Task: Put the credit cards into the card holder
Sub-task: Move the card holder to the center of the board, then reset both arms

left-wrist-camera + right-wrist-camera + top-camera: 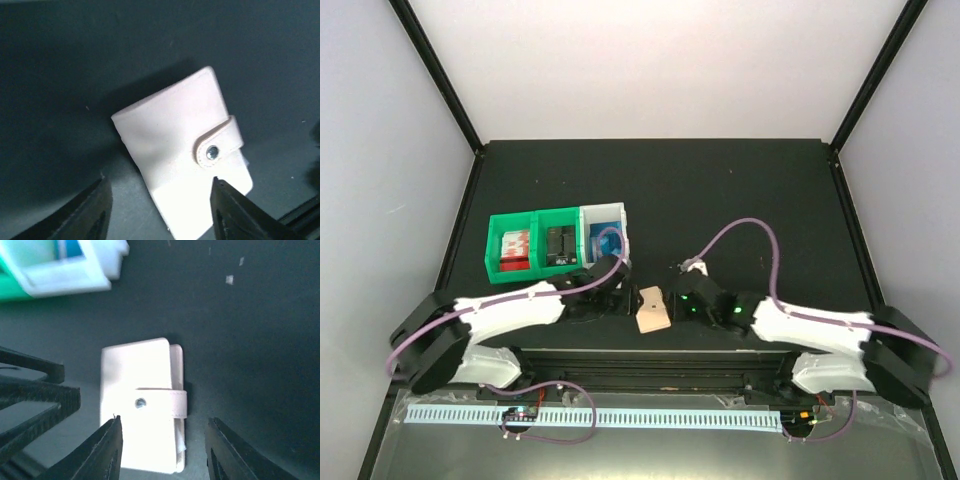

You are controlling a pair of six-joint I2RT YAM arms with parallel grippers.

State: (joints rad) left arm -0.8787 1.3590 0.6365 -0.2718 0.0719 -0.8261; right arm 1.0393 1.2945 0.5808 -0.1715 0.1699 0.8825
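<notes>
The card holder (652, 310) is a small tan folding wallet lying closed on the black table between both grippers, its strap snapped shut with a metal stud. It shows in the left wrist view (175, 135) and the right wrist view (135, 385). My left gripper (617, 292) is open just left of it, its fingers (160, 210) straddling the wallet's near corner. My right gripper (682, 300) is open just right of it, its fingers (162, 450) above the wallet's near end. Blue credit cards (607, 243) lie in the white bin (620, 218).
Two green bins (533, 225) stand left of the white bin, one holding a red and white item (515, 248), one a dark item (560, 243). The white bin's corner shows in the right wrist view (75, 275). A black rail (650, 358) runs along the near edge.
</notes>
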